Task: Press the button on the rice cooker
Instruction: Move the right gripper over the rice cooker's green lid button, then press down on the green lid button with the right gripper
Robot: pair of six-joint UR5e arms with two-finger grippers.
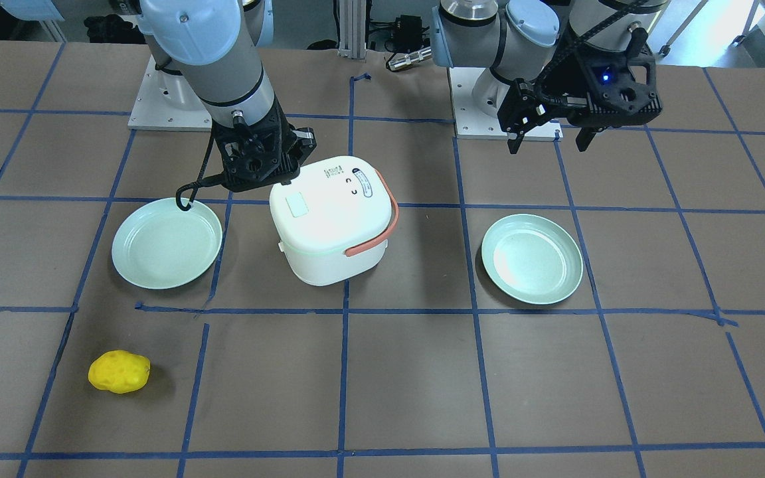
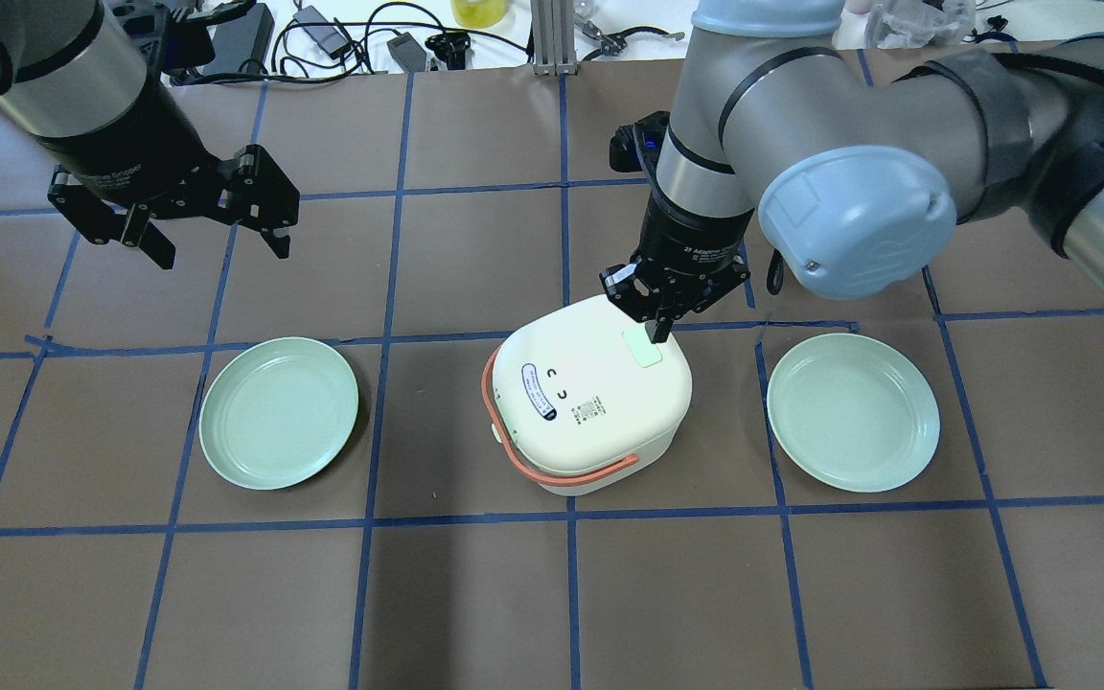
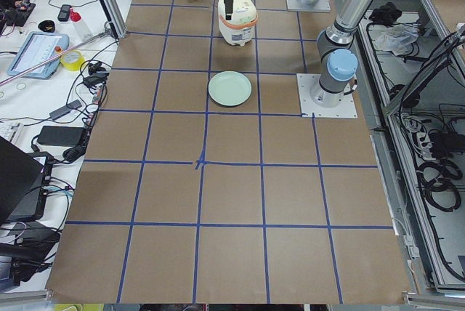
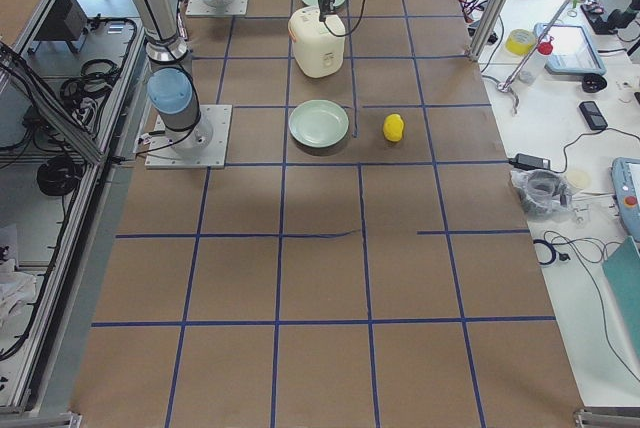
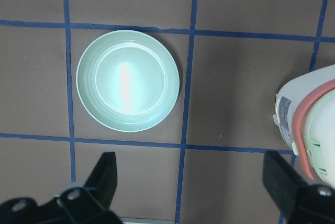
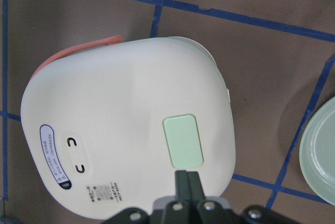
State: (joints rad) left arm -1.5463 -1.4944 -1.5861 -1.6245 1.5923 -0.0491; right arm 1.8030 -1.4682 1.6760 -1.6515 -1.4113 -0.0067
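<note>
The white rice cooker (image 2: 590, 402) with a coral handle stands mid-table, lid shut. Its pale green rectangular button (image 2: 643, 350) is on the lid top. My right gripper (image 2: 659, 333) is shut and empty, pointing down, its tip at the button's edge. In the right wrist view the closed fingertips (image 6: 186, 178) sit just at the near edge of the button (image 6: 182, 141); I cannot tell whether they touch it. My left gripper (image 2: 224, 254) is open and empty, hovering high, well away from the cooker. In the front view the cooker (image 1: 333, 226) is beside my right gripper (image 1: 287, 179).
Two pale green plates lie on either side of the cooker, one (image 2: 279, 412) below my left gripper and one (image 2: 854, 412) under my right arm. A yellow lumpy object (image 1: 119, 372) lies near the operators' edge. Blue tape lines grid the brown table.
</note>
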